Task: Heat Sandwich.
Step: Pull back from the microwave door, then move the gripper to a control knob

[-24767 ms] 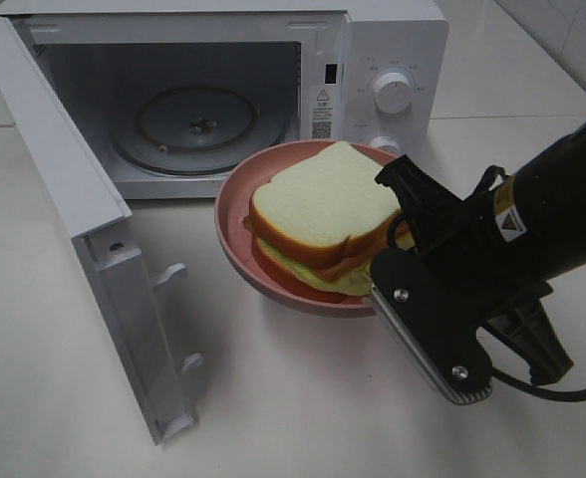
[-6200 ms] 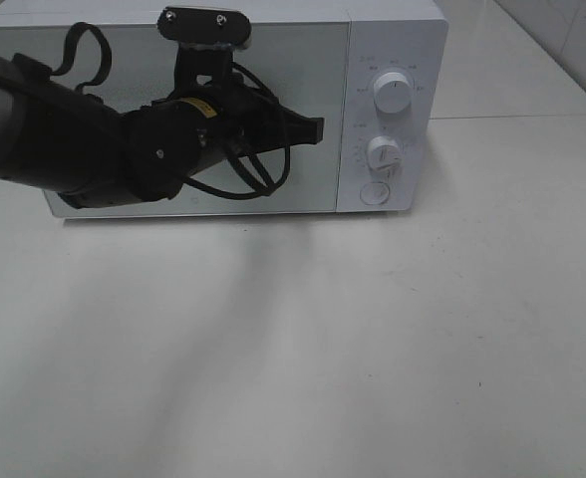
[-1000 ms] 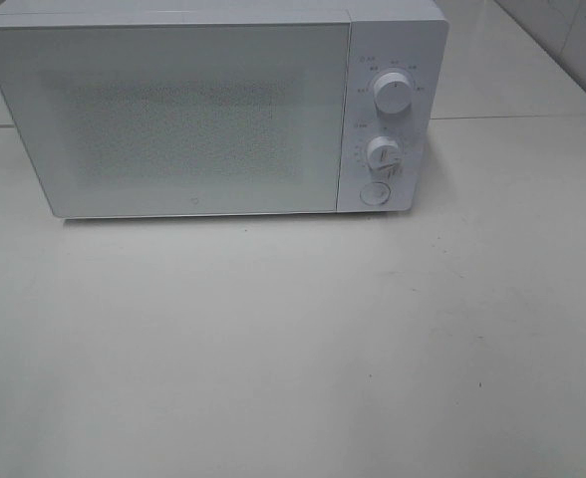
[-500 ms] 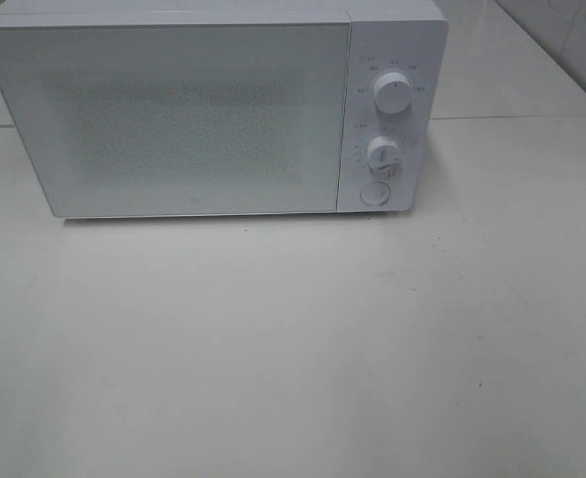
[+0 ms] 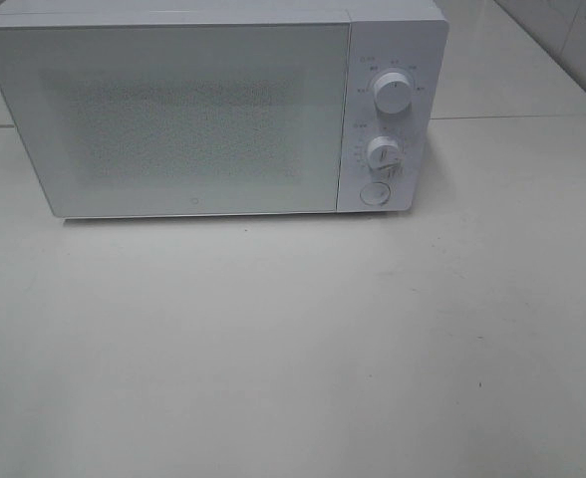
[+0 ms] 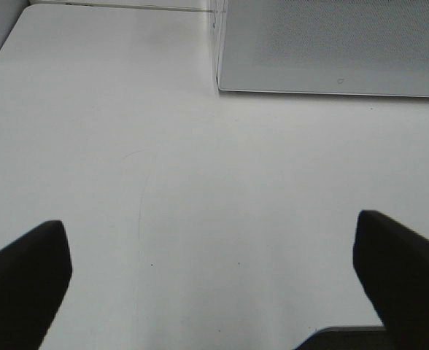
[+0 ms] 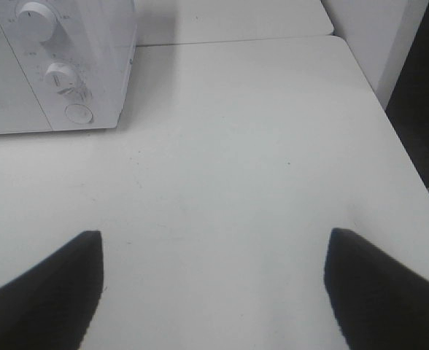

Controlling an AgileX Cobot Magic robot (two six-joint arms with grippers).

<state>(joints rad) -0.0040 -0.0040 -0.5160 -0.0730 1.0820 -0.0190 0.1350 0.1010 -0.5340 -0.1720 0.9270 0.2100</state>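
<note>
Door [image 5: 173, 119] shut on the microwave [image 5: 393, 30] at the desk's [image 5: 293, 349] twelve o'clock, no sandwich in sight, so it's likely sealed inside to heat, while left pincer [image 6: 211, 230] and right pincer [image 7: 213, 235] hover wide apart and empty, clear of the dials [image 5: 394, 92] at its three o'clock.

tool [image 7: 213, 235]: jaws apart, above table [image 7: 258, 131] | microwave [image 7: 105, 44]: well apart

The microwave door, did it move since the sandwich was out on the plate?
Yes. The door swung from hanging open at the left to shut, flush beside the knob panel.
</note>
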